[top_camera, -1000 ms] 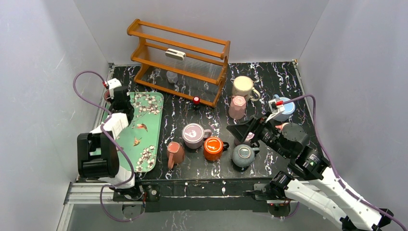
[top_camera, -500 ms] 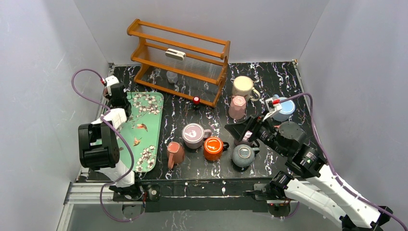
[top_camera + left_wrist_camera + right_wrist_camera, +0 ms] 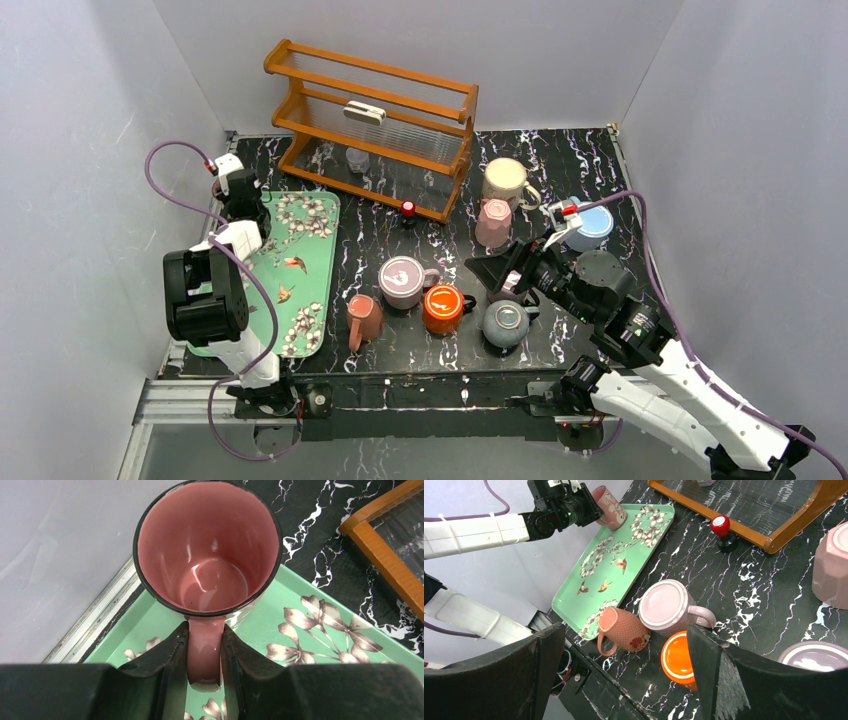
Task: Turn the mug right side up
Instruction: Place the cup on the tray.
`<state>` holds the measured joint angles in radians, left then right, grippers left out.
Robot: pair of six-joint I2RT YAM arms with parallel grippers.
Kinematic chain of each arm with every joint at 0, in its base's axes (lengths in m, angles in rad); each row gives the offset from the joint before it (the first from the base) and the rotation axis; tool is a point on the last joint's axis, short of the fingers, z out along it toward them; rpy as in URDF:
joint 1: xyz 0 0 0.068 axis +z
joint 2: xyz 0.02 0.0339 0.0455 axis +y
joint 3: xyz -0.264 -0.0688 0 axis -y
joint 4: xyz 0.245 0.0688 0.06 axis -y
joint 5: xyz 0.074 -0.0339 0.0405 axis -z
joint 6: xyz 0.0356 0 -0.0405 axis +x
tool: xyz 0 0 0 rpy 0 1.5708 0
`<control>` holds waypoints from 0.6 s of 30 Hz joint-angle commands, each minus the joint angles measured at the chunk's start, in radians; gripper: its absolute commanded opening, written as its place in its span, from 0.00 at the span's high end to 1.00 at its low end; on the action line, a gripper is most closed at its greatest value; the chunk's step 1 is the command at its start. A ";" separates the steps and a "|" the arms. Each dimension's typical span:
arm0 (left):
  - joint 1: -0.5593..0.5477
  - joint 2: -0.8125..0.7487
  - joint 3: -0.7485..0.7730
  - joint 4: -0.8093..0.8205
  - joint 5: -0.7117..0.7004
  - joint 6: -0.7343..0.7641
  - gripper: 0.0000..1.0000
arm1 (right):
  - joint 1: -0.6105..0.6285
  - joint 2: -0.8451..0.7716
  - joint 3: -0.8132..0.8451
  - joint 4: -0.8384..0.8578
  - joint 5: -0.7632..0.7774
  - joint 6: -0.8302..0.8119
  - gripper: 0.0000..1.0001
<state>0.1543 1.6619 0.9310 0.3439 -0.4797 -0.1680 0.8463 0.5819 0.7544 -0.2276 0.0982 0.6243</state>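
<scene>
A pink mug (image 3: 207,545) with a dark rim shows its open mouth in the left wrist view. My left gripper (image 3: 204,655) is shut on its handle (image 3: 204,645), over the far left corner of the green flowered tray (image 3: 300,605). In the right wrist view the mug (image 3: 610,509) leans at that tray corner with its mouth upward, beside the left gripper (image 3: 586,505). From the top, the left gripper (image 3: 243,200) hides most of the mug. My right gripper (image 3: 624,645) is open and empty above the mugs in the middle (image 3: 500,270).
An upside-down lilac mug (image 3: 402,281), an orange mug (image 3: 441,308), a salmon mug on its side (image 3: 364,320) and a grey mug (image 3: 505,322) stand near the front. Pink (image 3: 492,222), cream (image 3: 505,181) and blue (image 3: 590,225) mugs stand behind. A wooden rack (image 3: 375,125) stands at the back.
My left gripper has moved with the mug toward the far left corner of the tray. My right gripper has shifted slightly left and stays open.
</scene>
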 commanded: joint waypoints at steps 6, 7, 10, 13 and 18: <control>0.007 -0.009 0.094 -0.016 -0.033 -0.025 0.61 | 0.000 -0.005 0.009 0.039 0.011 -0.018 0.01; 0.007 -0.012 0.103 -0.037 -0.029 -0.031 0.59 | 0.000 -0.006 0.012 0.032 0.013 -0.018 0.01; 0.007 -0.038 0.123 -0.092 -0.009 -0.050 0.53 | 0.000 -0.011 0.017 0.019 0.020 -0.012 0.01; 0.007 -0.071 0.164 -0.180 0.027 -0.056 0.47 | 0.000 -0.007 0.014 0.001 0.026 0.002 0.01; 0.007 -0.150 0.225 -0.322 0.125 -0.059 0.02 | 0.000 0.024 0.035 -0.077 0.067 0.041 0.01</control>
<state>0.1551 1.6379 1.0885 0.1547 -0.4290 -0.2092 0.8463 0.5850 0.7544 -0.2497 0.1150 0.6327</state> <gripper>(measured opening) 0.790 0.984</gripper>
